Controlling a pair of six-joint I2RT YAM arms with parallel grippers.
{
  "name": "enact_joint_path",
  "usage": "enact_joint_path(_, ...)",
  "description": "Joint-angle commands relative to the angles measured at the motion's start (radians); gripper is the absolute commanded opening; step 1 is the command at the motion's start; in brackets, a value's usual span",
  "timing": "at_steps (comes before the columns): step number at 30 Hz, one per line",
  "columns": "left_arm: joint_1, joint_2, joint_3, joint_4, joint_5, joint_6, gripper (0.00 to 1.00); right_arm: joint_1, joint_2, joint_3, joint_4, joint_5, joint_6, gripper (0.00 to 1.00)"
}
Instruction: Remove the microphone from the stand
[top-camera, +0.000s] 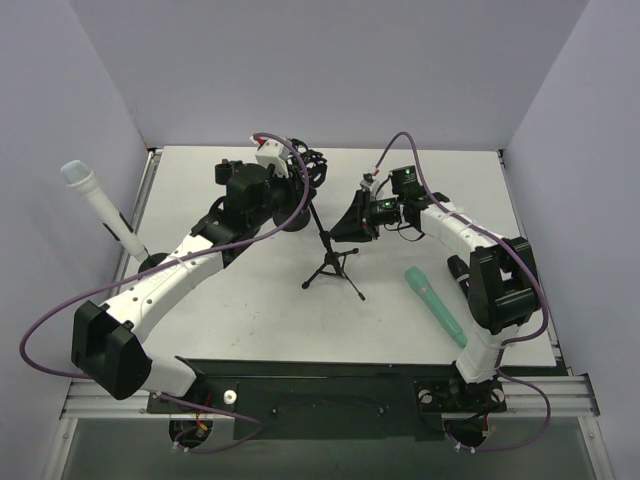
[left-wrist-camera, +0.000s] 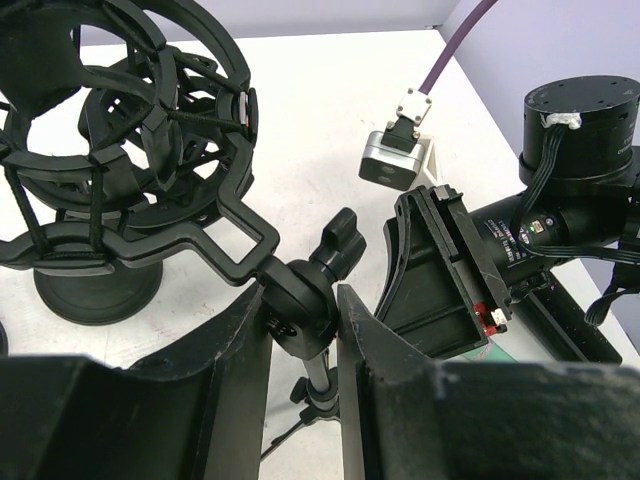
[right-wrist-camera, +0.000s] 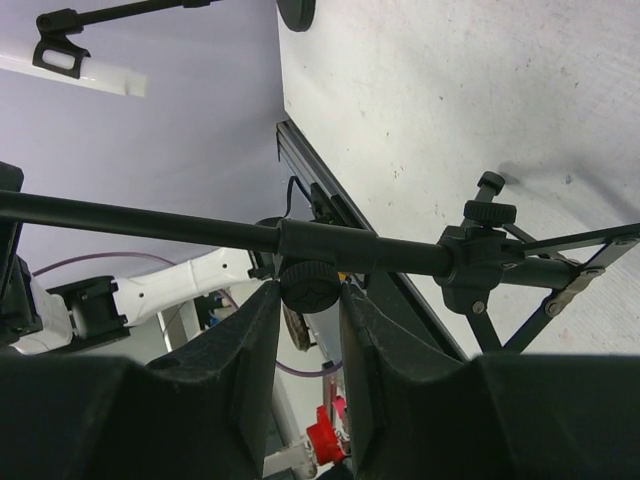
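Over mid-table, left arm (top-camera: 200, 262) and right arm (top-camera: 455, 228) meet, the left jaws pinching the stand (top-camera: 325, 245)

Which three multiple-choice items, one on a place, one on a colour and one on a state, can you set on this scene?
1. Where does the green microphone lie?
A. in the left end effector
B. on the table, near the right arm
C. on the floor

2. What colour is the tripod stand?
A. white
B. red
C. black

3. How is the shock mount?
A. empty
B. holding a microphone
C. wrapped in cloth

Key:
1 B, it lies flat on the white surface.
2 C, its pole and legs are black.
3 A, nothing sits inside its rings.
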Motion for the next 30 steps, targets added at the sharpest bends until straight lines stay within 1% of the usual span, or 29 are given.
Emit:
enact_joint_path(1,0.004,-0.021,0.025,0.111,0.003,-0.031,0.00,0.002,-0.003,-0.006,0.072,-0.046,0.041,0.24)
enact_joint_path(3,0.007,-0.021,0.022,0.115,0.003,-0.036,0.00,0.002,0.000,-0.006,0.077,-0.051,0.046,0.23)
enact_joint_path(6,0.010,-0.020,0.022,0.116,0.003,-0.039,0.00,0.002,0.010,-0.006,0.084,-0.051,0.058,0.28)
enact_joint_path(8,0.012,-0.021,0.022,0.115,0.028,-0.040,0.00,0.001,0.015,-0.009,0.088,-0.052,0.064,0.30)
enact_joint_path(14,0.017,-0.024,0.018,0.113,0.034,-0.043,0.00,0.002,0.032,-0.011,0.114,-0.060,0.096,0.31)
enact_joint_path(15,0.015,-0.024,0.016,0.115,0.034,-0.045,0.00,0.002,0.032,-0.012,0.123,-0.060,0.098,0.30)
enact_joint_path(17,0.017,-0.026,0.016,0.113,0.031,-0.045,0.00,0.002,0.033,-0.014,0.137,-0.066,0.107,0.21)
enact_joint_path(19,0.017,-0.024,0.016,0.113,0.031,-0.045,0.00,0.004,0.032,-0.020,0.149,-0.069,0.113,0.15)
enact_joint_path(20,0.017,-0.021,0.015,0.113,0.029,-0.046,0.00,0.002,0.027,-0.022,0.153,-0.070,0.109,0.07)
enact_joint_path(21,0.017,-0.023,0.018,0.110,0.029,-0.046,0.00,0.001,0.020,-0.025,0.151,-0.070,0.098,0.03)
enact_joint_path(22,0.018,-0.020,0.016,0.107,0.022,-0.049,0.00,-0.001,0.017,-0.025,0.145,-0.070,0.071,0.00)
enact_joint_path(23,0.021,-0.017,0.021,0.098,0.022,-0.053,0.00,-0.004,0.009,-0.022,0.115,-0.069,0.052,0.00)
enact_joint_path(24,0.024,-0.015,0.022,0.095,0.022,-0.059,0.00,-0.005,0.004,-0.019,0.099,-0.064,-0.006,0.00)
enact_joint_path(25,0.030,-0.010,0.025,0.087,0.022,-0.062,0.00,-0.005,-0.008,0.003,0.002,-0.052,-0.125,0.00)
enact_joint_path(26,0.038,-0.006,0.027,0.084,0.022,-0.060,0.00,-0.005,-0.013,0.023,-0.062,-0.041,-0.197,0.00)
enact_joint_path(27,0.041,-0.004,0.029,0.079,0.023,-0.060,0.00,-0.002,-0.019,0.073,-0.211,-0.016,-0.359,0.00)
enact_joint_path(28,0.050,-0.003,0.029,0.079,0.031,-0.062,0.00,0.002,-0.023,0.098,-0.266,0.001,-0.429,0.00)
enact_joint_path(29,0.055,0.000,0.029,0.078,0.032,-0.060,0.00,0.013,-0.035,0.131,-0.377,0.047,-0.582,0.00)
enact_joint_path(30,0.059,0.003,0.030,0.073,0.037,-0.057,0.00,0.018,-0.048,0.139,-0.401,0.066,-0.639,0.00)
